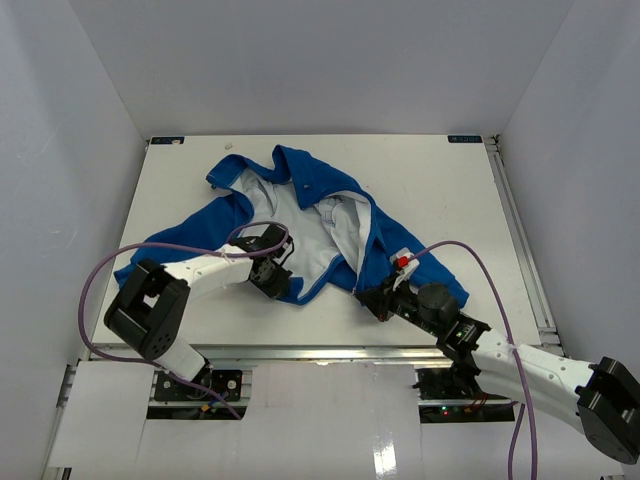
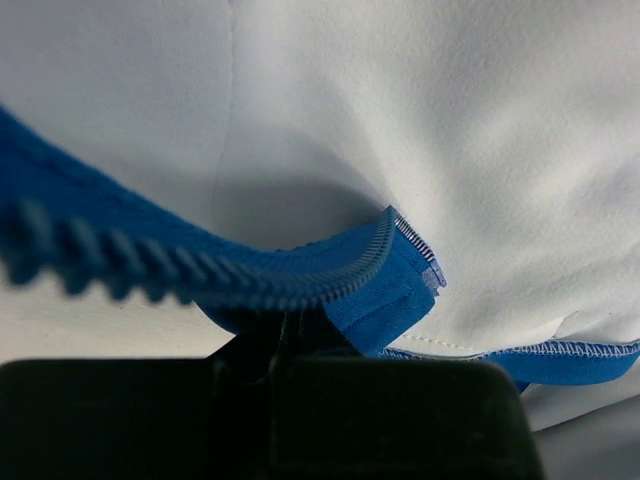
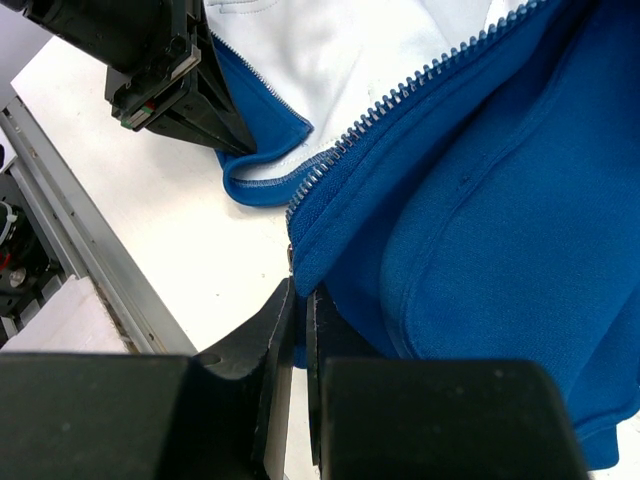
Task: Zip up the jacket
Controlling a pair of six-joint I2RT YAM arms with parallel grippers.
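Two small blue stickers (image 1: 465, 137) sit at the far edge of the white table (image 1: 450, 190); their print is too small to read. The bright-blue jacket (image 1: 300, 215) lies open in the middle of the table, pale lining up, collar towards the far side, sleeves spread left and right.

From above, the left gripper (image 1: 280, 283) meets the near hem of the left front panel and the right gripper (image 1: 372, 298) meets the near corner of the right panel, but their jaws cannot be made out there.

The left wrist view shows the left gripper (image 2: 285, 335) closed tight on the end of the blue zipper tape (image 2: 390, 260), against the lining (image 2: 450, 120).

The right wrist view shows the right gripper (image 3: 298, 330) pinched narrow on the panel's bottom corner, just below the zipper teeth (image 3: 420, 85), with the left gripper (image 3: 232, 140) opposite.
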